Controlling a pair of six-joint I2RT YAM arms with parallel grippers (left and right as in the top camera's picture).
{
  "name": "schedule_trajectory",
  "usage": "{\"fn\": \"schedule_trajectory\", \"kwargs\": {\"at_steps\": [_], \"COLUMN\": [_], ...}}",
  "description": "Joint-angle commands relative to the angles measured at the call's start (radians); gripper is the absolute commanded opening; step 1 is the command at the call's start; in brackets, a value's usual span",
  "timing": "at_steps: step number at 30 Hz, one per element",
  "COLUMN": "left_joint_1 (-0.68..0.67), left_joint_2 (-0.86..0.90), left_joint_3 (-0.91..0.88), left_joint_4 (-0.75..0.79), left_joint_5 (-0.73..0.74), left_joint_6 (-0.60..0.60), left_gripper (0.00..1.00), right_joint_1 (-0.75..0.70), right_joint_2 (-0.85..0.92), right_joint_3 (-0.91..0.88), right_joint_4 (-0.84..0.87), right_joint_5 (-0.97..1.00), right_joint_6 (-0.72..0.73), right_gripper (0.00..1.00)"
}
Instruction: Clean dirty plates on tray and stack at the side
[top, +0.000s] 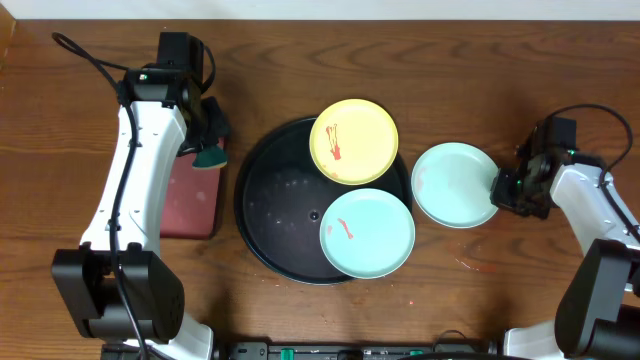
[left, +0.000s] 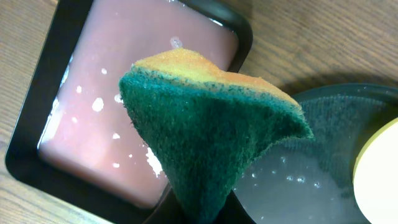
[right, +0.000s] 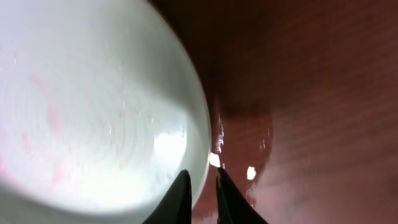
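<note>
Left end effector (top: 212, 148) pinches sponge (left: 205, 130) by red tray (top: 190, 205); right end effector (right: 202, 177) moves above mint plate (right: 81, 106) rim, grip unclear.

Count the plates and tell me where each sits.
3. Yellow plate on the tray's upper-right rim; smeared mint plate on its lower right; second mint plate on the table beyond, rim beneath the right gripper. None seems hidden.
</note>
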Motion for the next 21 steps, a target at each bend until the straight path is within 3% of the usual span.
{"fn": "schedule_trajectory", "kwargs": {"at_steps": [1, 6, 10, 18, 21], "left_joint_1": [0.0, 0.0, 0.0, -0.001, -0.001], "left_joint_2": [-0.012, -0.012, -0.011, -0.011, -0.011], "left_joint_3": [-0.004, -0.004, -0.004, -0.004, -0.004], "left_joint_4": [0.013, 0.03, 0.042, 0.042, 0.042], "left_joint_5": [-0.001, -0.002, -0.001, -0.001, -0.001], "left_joint_6": [0.018, 0.031, 0.038, 0.104, 0.103], "left_gripper": [0.07, 0.07, 0.07, 0.07, 0.07], "right_joint_1": [-0.002, 0.035, 0.119, 0.349, 0.402], "right_joint_2": [-0.014, -0.035, -0.038, -0.032, -0.032], "right_joint_3": [0.122, 0.259, 0.27, 0.152, 0.104], "right_joint_4": [-0.082, -0.193, -0.227, -0.236, -0.219], "right_joint_5": [-0.071, -0.264, -0.346, -0.282, -0.259], "right_joint_6": [-0.007, -0.052, -0.058, -0.066, -0.056], "right_gripper": [0.14, 0.19, 0.24, 0.42, 0.44]}}
